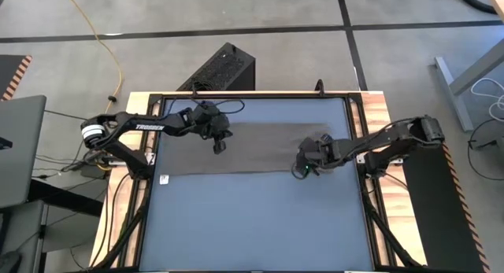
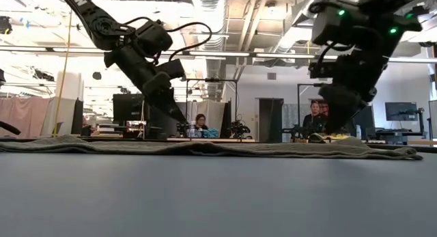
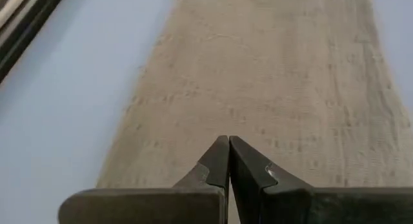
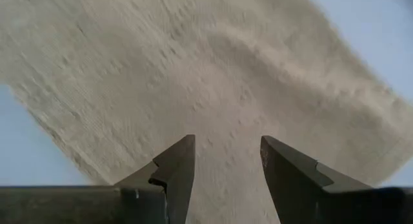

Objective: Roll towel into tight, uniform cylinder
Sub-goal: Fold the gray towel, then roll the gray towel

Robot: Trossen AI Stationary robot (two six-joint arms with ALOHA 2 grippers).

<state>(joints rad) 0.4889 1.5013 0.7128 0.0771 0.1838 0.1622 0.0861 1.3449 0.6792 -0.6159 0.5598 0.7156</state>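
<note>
The towel (image 1: 252, 149) is a taupe cloth lying flat as a long band across the table's far half, with a small white sticker on the table by its near left corner. In the low view the towel (image 2: 205, 147) shows as a thin low strip. My left gripper (image 1: 219, 147) hangs shut above the towel's left part, clear of it (image 2: 183, 119); its wrist view shows the shut gripper (image 3: 228, 140) over the cloth (image 3: 271, 69). My right gripper (image 1: 303, 169) is open over the towel's near right edge, the towel (image 4: 213, 69) below its open gripper (image 4: 226, 141).
The blue-grey tabletop (image 1: 260, 226) lies bare on the near side of the towel. A black box (image 1: 224, 68) stands on the floor beyond the far edge. Black frame rails (image 1: 378, 131) flank the table. People sit in the room behind (image 2: 200, 122).
</note>
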